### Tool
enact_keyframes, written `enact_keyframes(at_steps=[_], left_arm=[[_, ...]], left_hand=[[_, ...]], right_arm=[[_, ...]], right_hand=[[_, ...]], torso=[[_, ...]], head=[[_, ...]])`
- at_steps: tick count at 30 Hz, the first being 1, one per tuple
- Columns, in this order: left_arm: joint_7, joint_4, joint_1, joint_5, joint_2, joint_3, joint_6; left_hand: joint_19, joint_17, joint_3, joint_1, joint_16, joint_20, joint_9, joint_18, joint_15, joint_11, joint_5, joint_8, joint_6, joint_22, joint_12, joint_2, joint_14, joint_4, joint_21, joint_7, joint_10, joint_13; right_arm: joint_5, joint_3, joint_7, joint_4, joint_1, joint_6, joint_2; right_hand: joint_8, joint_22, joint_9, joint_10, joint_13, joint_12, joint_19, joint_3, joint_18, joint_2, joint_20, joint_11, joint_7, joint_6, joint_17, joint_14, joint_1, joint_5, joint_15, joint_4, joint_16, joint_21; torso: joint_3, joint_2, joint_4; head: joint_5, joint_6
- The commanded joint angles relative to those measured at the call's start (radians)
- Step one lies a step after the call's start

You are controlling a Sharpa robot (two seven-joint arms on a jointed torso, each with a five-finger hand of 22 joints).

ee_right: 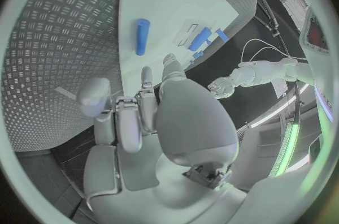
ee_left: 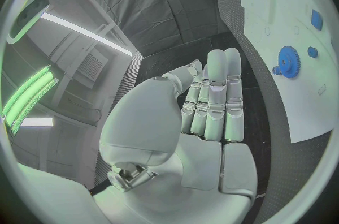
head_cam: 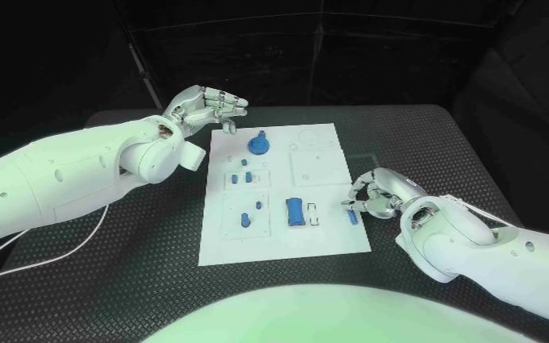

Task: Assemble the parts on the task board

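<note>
The white task board lies in the middle of the table. A blue gear stands near its far end, also visible in the left wrist view. Small blue parts sit along its left column, and a blue cylinder lies in a slot near the middle. A short blue rod lies at the board's right edge, loose on the board. My right hand hovers just beside that rod, fingers curved, holding nothing. My left hand hangs over the board's far left corner, empty.
The black ribbed table top surrounds the board on all sides. A white cable trails from my left arm across the table's left part. A faint pale rectangle lies right of the board.
</note>
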Motion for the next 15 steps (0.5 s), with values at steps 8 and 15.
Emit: enact_keyframes(at_steps=[8, 15], left_arm=[[0.006, 0.000, 0.001, 0.004, 0.000, 0.001, 0.010], [0.005, -0.001, 0.001, 0.004, 0.000, 0.001, 0.010]], left_hand=[[0.006, -0.001, 0.000, -0.008, -0.006, 0.002, -0.001, 0.014, 0.002, 0.002, -0.001, -0.002, -0.004, -0.002, 0.005, 0.001, 0.008, 0.005, -0.007, 0.006, -0.005, -0.001], [0.006, -0.001, 0.000, -0.008, -0.006, 0.002, -0.001, 0.014, 0.002, 0.002, -0.001, -0.002, -0.004, -0.002, 0.005, 0.001, 0.008, 0.005, -0.007, 0.006, -0.005, -0.001]], right_arm=[[-0.086, -0.001, -0.029, -0.007, 0.000, 0.104, -0.009], [-0.092, -0.001, -0.032, -0.010, 0.000, 0.157, -0.007]], right_hand=[[-0.017, -0.020, -0.010, -0.012, -0.066, -0.018, -0.012, -0.021, -0.003, -0.007, 0.009, 0.001, 0.006, 0.015, 0.160, 0.081, -0.023, 0.004, 0.010, 0.024, -0.011, -0.016], [-0.020, -0.019, -0.012, -0.010, -0.064, -0.017, -0.011, -0.033, -0.003, -0.015, 0.008, -0.001, 0.003, 0.027, 0.161, 0.082, -0.032, 0.004, 0.009, 0.038, -0.012, -0.017]], torso=[[0.0005, 0.001, 0.0020], [0.0007, 0.001, 0.0021]], head=[[-0.009, -0.002], [-0.010, -0.004]])
